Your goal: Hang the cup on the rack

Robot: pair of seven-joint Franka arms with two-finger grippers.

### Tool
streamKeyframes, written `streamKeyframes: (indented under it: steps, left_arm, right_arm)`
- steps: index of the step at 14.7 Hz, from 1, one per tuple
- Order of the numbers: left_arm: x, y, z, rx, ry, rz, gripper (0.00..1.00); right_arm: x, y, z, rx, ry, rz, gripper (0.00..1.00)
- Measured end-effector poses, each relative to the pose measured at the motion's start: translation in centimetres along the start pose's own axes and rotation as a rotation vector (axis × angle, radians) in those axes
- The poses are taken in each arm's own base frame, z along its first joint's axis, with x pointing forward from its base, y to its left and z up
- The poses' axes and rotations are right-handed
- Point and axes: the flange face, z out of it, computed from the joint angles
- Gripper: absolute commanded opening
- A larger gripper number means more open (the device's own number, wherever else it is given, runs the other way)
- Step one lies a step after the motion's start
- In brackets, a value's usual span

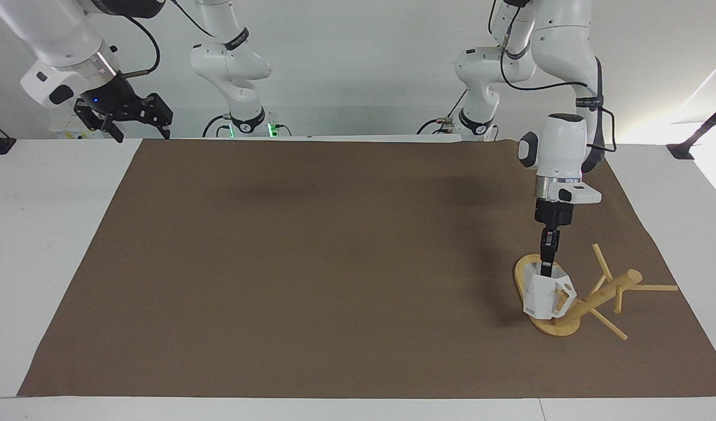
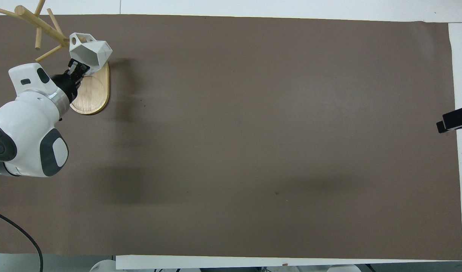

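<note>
The bamboo mug rack (image 1: 586, 298) stands on the brown mat (image 1: 334, 263) toward the left arm's end of the table, its oval base (image 2: 91, 94) flat on the mat and its pegged post (image 2: 42, 26) leaning in both views. The left gripper (image 1: 546, 270) hangs over that base, fingers pointing down and clamped on the rim of the white faceted cup (image 1: 545, 295). The cup is upright, held up over the base at the height of a peg, its squared handle (image 1: 564, 290) turned toward the post; whether handle and post touch cannot be determined. The right gripper (image 1: 121, 117) waits raised near the right arm's end of the table, fingers apart and holding nothing.
</note>
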Motion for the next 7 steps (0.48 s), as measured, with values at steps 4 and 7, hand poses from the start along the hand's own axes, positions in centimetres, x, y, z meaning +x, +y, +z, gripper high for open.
streamKeyframes:
  steps: [4,7]
  left_arm:
    - [1.7,1.5,0.2,0.114,-0.046,-0.006,1.00]
    - [3.4,2.6,-1.2,0.175,-0.062,-0.016,1.00]
  right_arm:
    - [0.2,-0.7,0.1,-0.004,-0.003,0.005,0.99]
    - [0.1,-0.2,0.0,-0.002,-0.001,0.013,0.99]
